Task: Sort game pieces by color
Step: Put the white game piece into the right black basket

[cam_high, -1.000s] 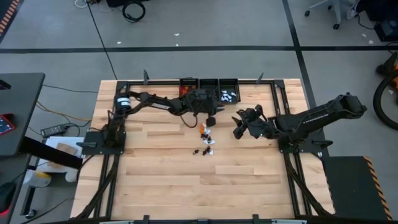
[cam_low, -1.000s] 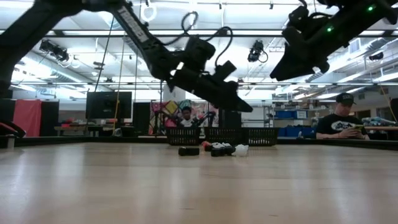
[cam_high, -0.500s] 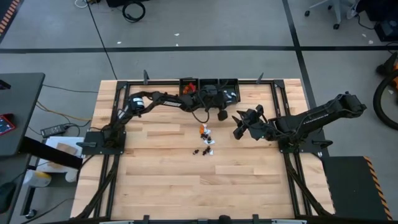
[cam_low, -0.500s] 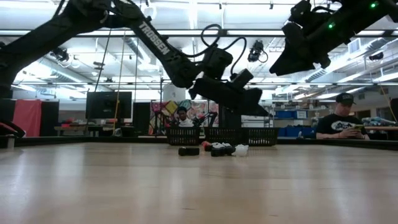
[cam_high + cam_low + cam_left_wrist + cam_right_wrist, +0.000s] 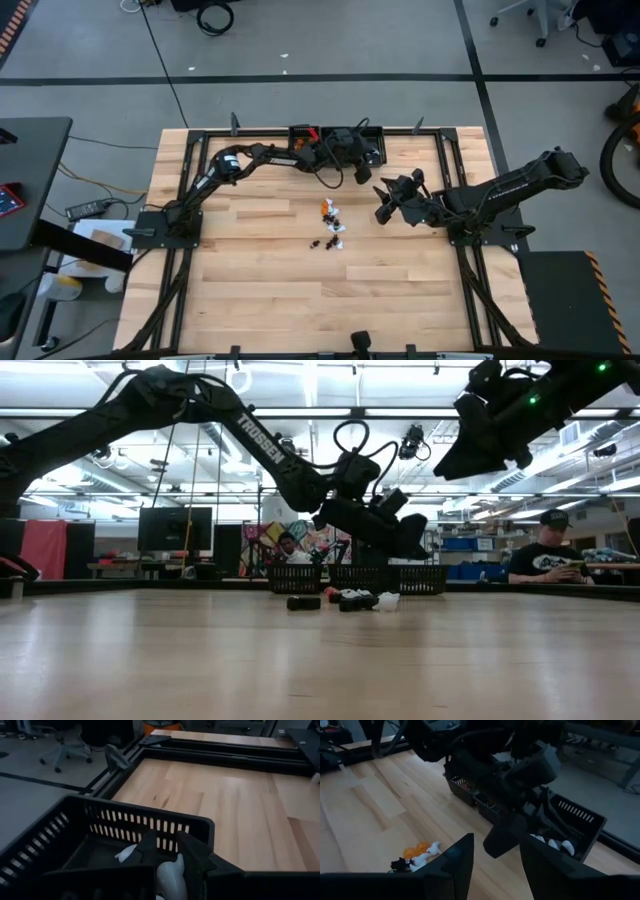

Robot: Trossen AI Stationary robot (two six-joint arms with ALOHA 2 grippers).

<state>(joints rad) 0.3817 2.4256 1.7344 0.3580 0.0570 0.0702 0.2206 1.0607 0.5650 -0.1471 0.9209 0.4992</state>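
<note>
The game pieces on the table make a small pile of orange, black and white bits (image 5: pixel 331 226), (image 5: pixel 345 600), (image 5: pixel 417 855) at mid-table. My left gripper (image 5: pixel 361 170), (image 5: pixel 415 546), (image 5: pixel 171 851) reaches over the rightmost of three black slotted bins (image 5: pixel 368 151), which has white pieces (image 5: pixel 125 854) on its floor. It is shut on a white piece (image 5: pixel 170 876). My right gripper (image 5: pixel 383 207), (image 5: pixel 495 865) hangs open in the air to the right of the pile, well above the table (image 5: pixel 470 455). My left gripper has a white game piece (image 5: pixel 172 870) pinched between its two fingers. The fingers slant down over the bin's inside from the left side. The piece is lifted clear above the bin's floor. Which part of the piece the pads meet is too small to tell.
Three slotted bins stand side by side at the far edge (image 5: pixel 335 137); the left one holds orange pieces (image 5: pixel 300 146). A black frame rail (image 5: pixel 300 131) runs round the table. Bare wood lies near and left of the pile. People sit in the room beyond (image 5: pixel 548 555).
My left gripper has swung from just above and beyond the pile toward the far edge and rightward, ending over the rightmost bin. The pile and my right arm have kept still.
</note>
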